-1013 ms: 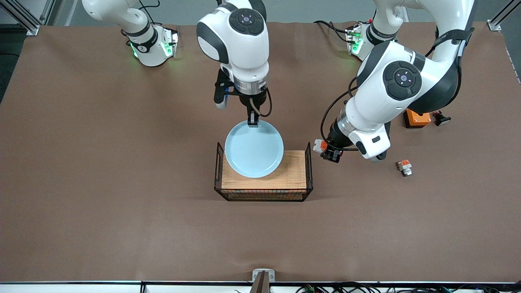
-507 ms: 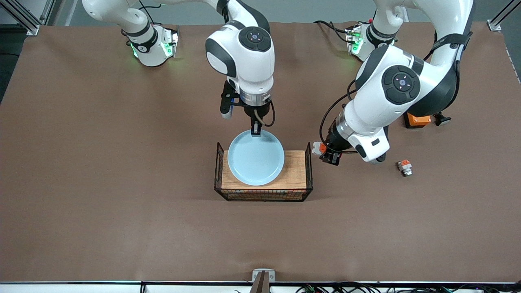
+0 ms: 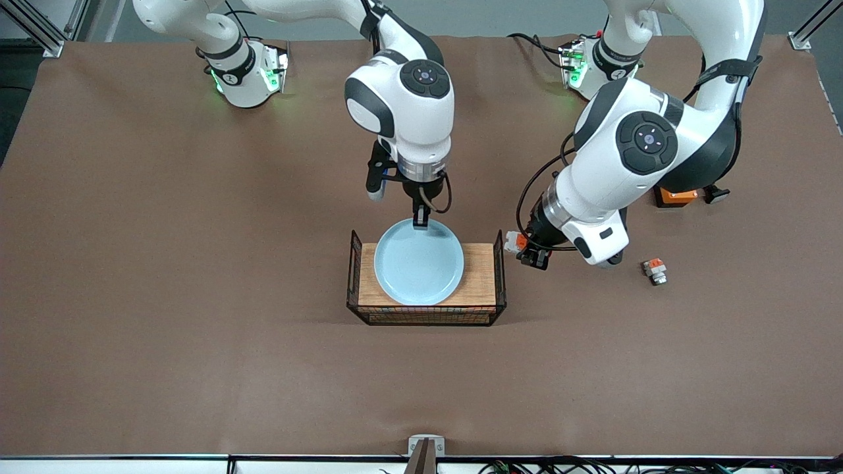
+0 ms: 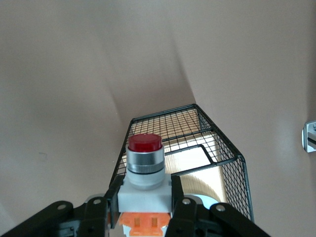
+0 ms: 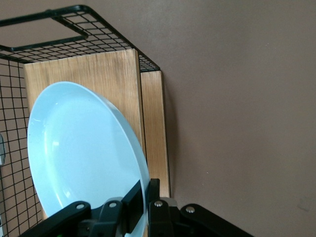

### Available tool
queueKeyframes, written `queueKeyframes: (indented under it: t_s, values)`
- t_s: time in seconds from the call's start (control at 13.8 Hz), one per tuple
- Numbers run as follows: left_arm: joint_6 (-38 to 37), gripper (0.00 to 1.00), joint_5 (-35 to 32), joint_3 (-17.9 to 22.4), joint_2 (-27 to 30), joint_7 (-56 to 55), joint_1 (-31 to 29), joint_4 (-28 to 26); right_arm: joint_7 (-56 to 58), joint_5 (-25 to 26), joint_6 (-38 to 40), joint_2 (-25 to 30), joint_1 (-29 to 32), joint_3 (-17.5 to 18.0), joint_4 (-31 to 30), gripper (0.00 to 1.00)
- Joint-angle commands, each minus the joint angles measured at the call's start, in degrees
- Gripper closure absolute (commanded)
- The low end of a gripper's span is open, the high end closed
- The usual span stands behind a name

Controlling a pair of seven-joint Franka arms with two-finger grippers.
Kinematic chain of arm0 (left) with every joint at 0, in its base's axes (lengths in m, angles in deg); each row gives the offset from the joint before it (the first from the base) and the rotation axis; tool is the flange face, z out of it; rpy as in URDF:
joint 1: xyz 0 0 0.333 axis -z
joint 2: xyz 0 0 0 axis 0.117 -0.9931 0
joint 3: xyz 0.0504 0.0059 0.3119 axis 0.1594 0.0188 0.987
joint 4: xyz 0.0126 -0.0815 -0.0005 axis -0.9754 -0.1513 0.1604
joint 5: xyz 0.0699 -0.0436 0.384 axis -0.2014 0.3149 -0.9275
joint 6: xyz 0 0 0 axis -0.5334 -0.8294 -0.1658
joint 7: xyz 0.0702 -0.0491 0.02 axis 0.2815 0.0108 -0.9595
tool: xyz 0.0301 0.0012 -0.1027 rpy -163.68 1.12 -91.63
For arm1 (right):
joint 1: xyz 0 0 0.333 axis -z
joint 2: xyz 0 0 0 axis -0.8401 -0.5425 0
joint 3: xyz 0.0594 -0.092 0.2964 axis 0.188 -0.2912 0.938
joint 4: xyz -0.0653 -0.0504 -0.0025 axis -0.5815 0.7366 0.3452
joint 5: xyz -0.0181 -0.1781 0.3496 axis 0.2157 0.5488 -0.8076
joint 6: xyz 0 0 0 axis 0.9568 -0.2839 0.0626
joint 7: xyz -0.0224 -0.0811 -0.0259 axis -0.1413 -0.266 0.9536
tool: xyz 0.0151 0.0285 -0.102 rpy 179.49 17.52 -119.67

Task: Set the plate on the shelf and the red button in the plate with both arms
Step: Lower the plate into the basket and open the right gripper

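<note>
**Plate lowered over the rack, button held beside it**

Lowered since the earlier frame, the plate (image 3: 419, 262) now hangs over the wooden rack (image 3: 427, 282) (mesh-walled), gripped by its rim in the closed right pincer (image 3: 419, 220). Just beside the rack's end toward the left arm, the red button (image 4: 144, 163) is clamped in the left pincer (image 3: 530, 253). Farther off, an orange box (image 3: 673, 196) lies on the surface (image 3: 197, 296).
</note>
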Motion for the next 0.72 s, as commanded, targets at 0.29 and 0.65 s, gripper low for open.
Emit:
queueKeyframes:
  t_s: [0.29,0.65]
  values:
    - [-0.30,0.71,-1.35,0.21,-0.52,-1.58,0.62,1.61,-2.01,1.60,0.01,-1.66,-0.75,-0.75,2.26,0.35]
    - [-0.30,0.71,-1.26,-0.14,-0.52,-4.04,1.23,3.19,-2.36,1.51,0.36,-2.89,-0.66,-0.75,4.63,0.00]
